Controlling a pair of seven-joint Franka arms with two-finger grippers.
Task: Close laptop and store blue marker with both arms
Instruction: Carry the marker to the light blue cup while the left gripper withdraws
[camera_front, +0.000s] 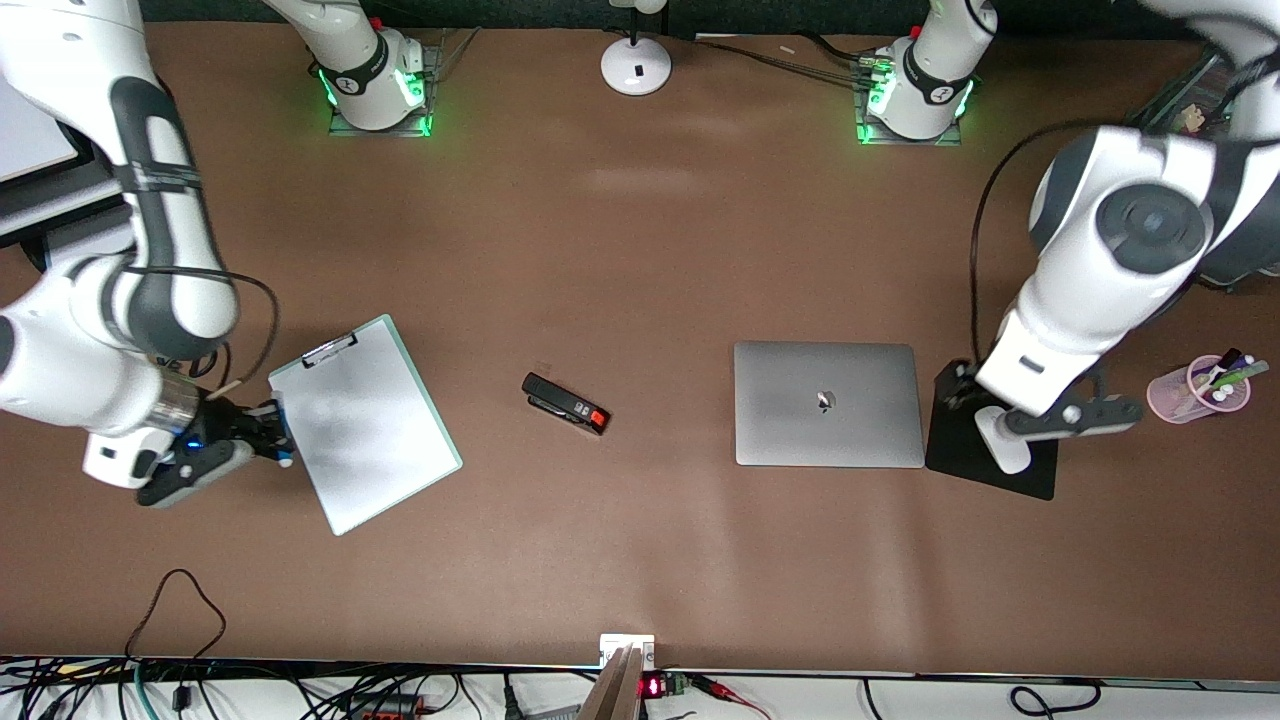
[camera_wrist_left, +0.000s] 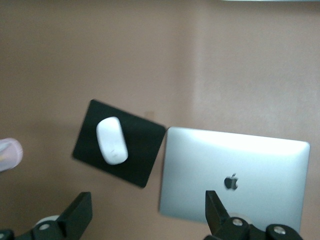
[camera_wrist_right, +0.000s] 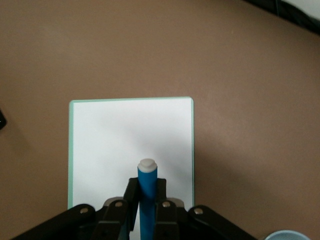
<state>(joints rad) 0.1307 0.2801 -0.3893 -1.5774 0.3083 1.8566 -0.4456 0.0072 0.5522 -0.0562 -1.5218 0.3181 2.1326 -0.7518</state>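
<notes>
**A:** Going across the brown tabletop from the right arm's end, what is showing?

**B:** The right gripper (camera_front: 268, 432) is hanging by the edge at the right arm's end, over the rim of a pale green clipboard (camera_front: 365, 425) carrying a white sheet. Its fingers are pinching the slim bright-blue marker (camera_wrist_right: 147, 197), whose long axis is running along the fingers, pale whitish end (camera_wrist_right: 147, 164) pointing out past the tips over the clipboard.

**A:** And toward the middle?

**B:** A black stapler with a red tip (camera_front: 566, 403) is lying mid-table. Next comes the slim silver-grey laptop (camera_front: 827, 403), lid already down, dark logo facing up.

**A:** And at the left arm's end?

**B:** A black mouse pad (camera_wrist_left: 119, 142) with a white mouse (camera_wrist_left: 111, 140) is sitting just beside the laptop. The left gripper (camera_wrist_left: 145, 217) is moving over it, fingers spread wide, holding nothing. Nearest that edge is standing a translucent pink cup of pens (camera_front: 1198, 390).

**A:** So which way is the marker's destination lying?

**B:** Judging by the task, likely the pale blue cup at the right arm's end, close to the marker. The right arm is nearer to it, so no handover looks needed.
</notes>
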